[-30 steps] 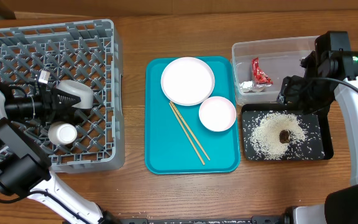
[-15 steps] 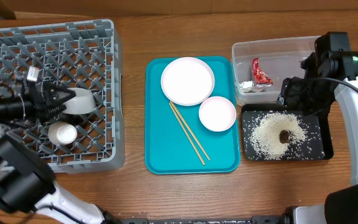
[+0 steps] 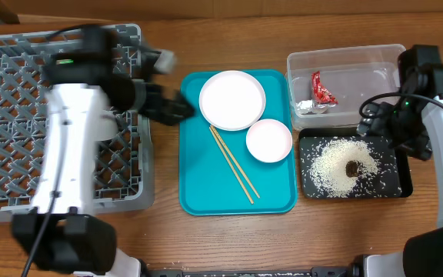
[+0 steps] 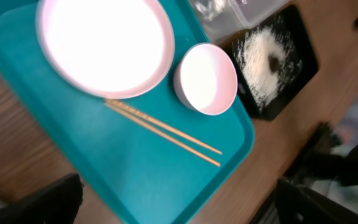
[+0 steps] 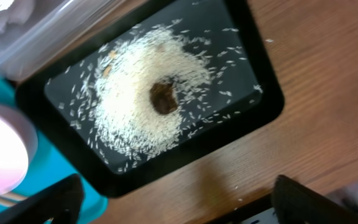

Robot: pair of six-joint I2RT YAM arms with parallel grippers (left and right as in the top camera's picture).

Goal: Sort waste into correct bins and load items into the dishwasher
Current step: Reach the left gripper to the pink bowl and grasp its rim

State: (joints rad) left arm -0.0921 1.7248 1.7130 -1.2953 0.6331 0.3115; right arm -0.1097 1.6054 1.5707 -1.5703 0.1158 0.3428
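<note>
A: Next piece, by the look: lg plate [image 3: 232, 100]. Where?
B: Flat on far half of teal tray [image 3: 198, 196], white face up. Right-near of it: sm white dish [image 3: 268, 141], touching or just beside; can't tell. Also chopsticks [image 3: 233, 165], tips at plate's near rim, angled near-right.
A: And the L end effector [image 4: 182, 199]?
B: Spread wide, nothing in it. Over tray's far-left edge, just left of plate. Blurred from overhead.
A: Best grab?
B: Prob. far-left rim, away from dish & sticks. Slip one finger under the lip, other on top. Not much to bite on w/ a flat plate, so go low & slow. Lift clear, then swing left to rack [image 3: 6, 77] & stand it upright betw. pegs.
A: Risks?
B: Shoving plate into dish, or losing a thin pinch mid-swing.
A: R side?
B: Same for the R end effector [image 5: 182, 202]: wide apart, empty, above black tray [image 3: 402, 185] holding rice [image 3: 337, 165] & brown lump [image 3: 352, 167]. Just far of that: wrapper [image 3: 323, 88] inside clear tub [image 3: 352, 58]. Well apart from plate, so no clash likely.
</note>
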